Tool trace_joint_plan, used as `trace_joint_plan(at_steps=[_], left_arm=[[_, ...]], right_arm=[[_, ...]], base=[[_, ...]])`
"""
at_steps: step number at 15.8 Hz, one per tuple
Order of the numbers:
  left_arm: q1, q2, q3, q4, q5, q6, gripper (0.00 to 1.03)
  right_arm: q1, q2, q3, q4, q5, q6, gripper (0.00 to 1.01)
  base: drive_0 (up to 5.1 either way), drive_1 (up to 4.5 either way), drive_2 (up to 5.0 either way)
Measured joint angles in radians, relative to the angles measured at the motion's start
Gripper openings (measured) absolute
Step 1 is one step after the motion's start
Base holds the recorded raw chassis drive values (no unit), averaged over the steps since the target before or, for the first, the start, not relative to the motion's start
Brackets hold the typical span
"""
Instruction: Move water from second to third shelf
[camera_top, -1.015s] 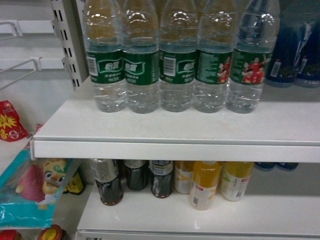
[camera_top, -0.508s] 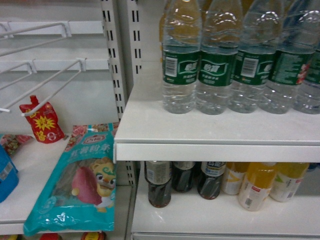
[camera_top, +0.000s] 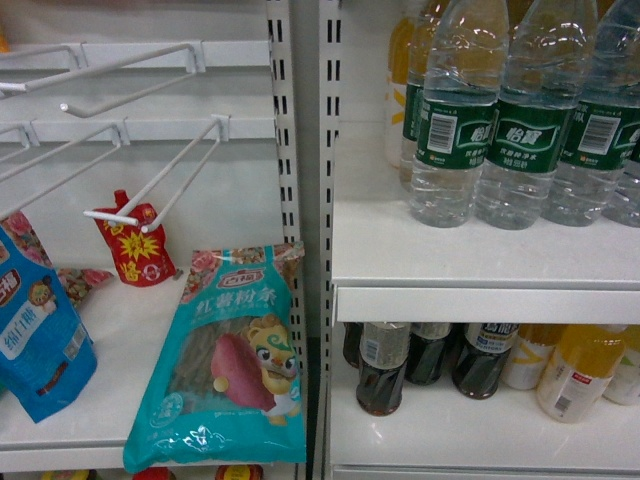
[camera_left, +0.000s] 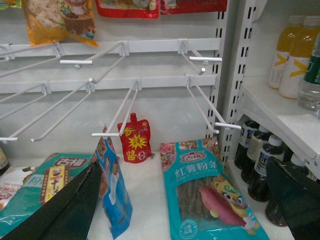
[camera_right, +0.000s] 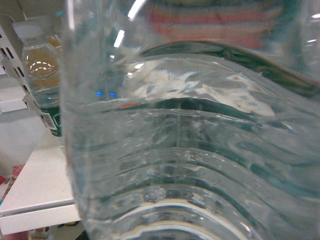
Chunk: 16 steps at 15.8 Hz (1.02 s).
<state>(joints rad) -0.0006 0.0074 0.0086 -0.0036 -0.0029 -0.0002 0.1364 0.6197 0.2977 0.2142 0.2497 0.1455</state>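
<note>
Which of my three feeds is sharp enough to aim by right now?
Head view: soft but readable, glare on the water bottles. Left wrist: sharpest, the left gripper fingers dark at the bottom corners. Right wrist: a ribbed bottle fills it, blurred, with glints.

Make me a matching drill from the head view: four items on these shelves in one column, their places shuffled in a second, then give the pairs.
Items:
1. water bottles
2. dark drink bottles
3. red pouch
4. teal sweet-potato noodle bag

Places:
A. lying flat on the left shelf, beside the slotted upright
B. standing on the upper right shelf
C. under the wire hooks, against the back panel
D. on the lower right shelf, below the water

Pairs: 1-B, 2-D, 3-C, 4-A
</note>
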Motion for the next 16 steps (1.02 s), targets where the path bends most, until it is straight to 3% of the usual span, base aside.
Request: trace_joint_plan(at_steps=[6, 7, 8, 9, 12, 14, 16], left_arm=[[0.0, 0.0, 0.0, 0.0, 0.002, 0.0, 0.98], [0.0, 0.0, 0.0, 0.0, 0.002, 0.0, 0.98], [0.0, 0.0, 0.0, 0.0, 0.002, 0.0, 0.98], [0.0, 0.0, 0.0, 0.0, 0.002, 0.0, 0.98], [0.0, 0.0, 0.0, 0.0, 0.002, 0.0, 0.98], [0.0, 0.0, 0.0, 0.0, 0.002, 0.0, 0.98], [0.0, 0.0, 0.0, 0.0, 0.002, 0.0, 0.98]], right_arm=[[0.0, 0.0, 0.0, -0.003, -0.002, 0.0, 0.43], [-0.024, -0.001, 0.0, 0.003, -0.064, 0.012, 0.43], [-0.055, -0.002, 0.0, 0.012, -0.157, 0.021, 0.43], [-0.068, 0.008, 0.004, 0.027, -0.201, 0.027, 0.43], [-0.064, 0.138, 0.043, 0.136, -0.216, 0.019, 0.43], [-0.07, 0.379, 0.109, 0.288, -0.216, -0.022, 0.43], [-0.095, 0.481, 0.141, 0.305, -0.239, -0.024, 0.43]], base=[[0.0, 0.0, 0.0], [0.0, 0.0, 0.0], [0.0, 0.0, 0.0], [0.0, 0.0, 0.0], [0.0, 0.0, 0.0], [0.0, 0.0, 0.0], [0.0, 0.0, 0.0]])
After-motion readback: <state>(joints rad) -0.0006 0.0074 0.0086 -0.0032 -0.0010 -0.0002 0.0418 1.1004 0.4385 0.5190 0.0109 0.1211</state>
